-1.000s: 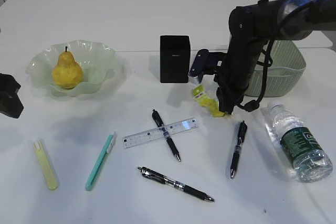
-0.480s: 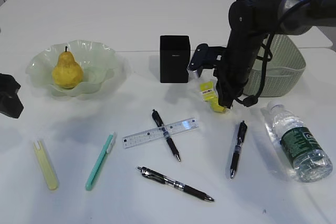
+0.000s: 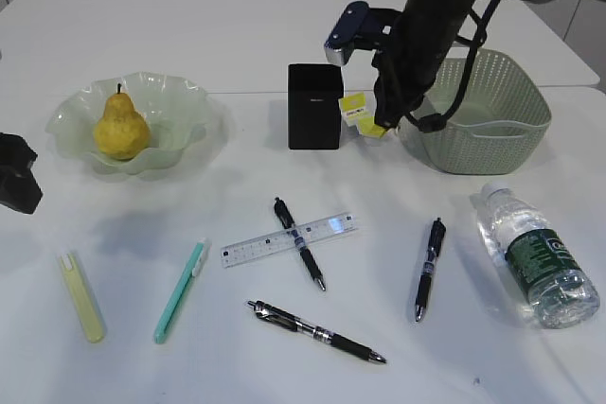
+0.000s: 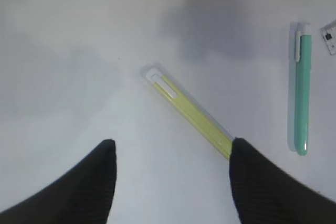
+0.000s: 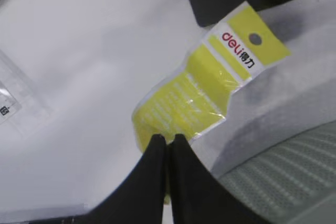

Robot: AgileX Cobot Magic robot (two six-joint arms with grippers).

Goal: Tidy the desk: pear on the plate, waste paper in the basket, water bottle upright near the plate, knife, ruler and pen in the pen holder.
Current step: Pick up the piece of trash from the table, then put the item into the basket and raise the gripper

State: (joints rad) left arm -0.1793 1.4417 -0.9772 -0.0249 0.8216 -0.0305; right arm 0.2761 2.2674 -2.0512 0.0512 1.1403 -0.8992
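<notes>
Bench (image 3: pixel 189 16): smooth white surface, matt with a faint sheen. Plate (image 3: pixel 194 111): translucent pale green glass, glossy, ruffled rim. Pear (image 3: pixel 120 128): yellow skin, dull, lightly speckled. Pen holder (image 3: pixel 314 106): matt black. Basket (image 3: pixel 488 144): sage-green plastic, perforated woven-look wall, matt. Waste paper (image 5: pixel 202 90): yellow printed sheet with a glossy, crinkled film finish. Water bottle (image 3: pixel 535 257): clear ribbed plastic, shiny, dark green label. Ruler (image 3: pixel 289 239): clear plastic. Right gripper (image 5: pixel 167 148): fingers (image 5: pixel 152 182) black, matt, finely ribbed.
</notes>
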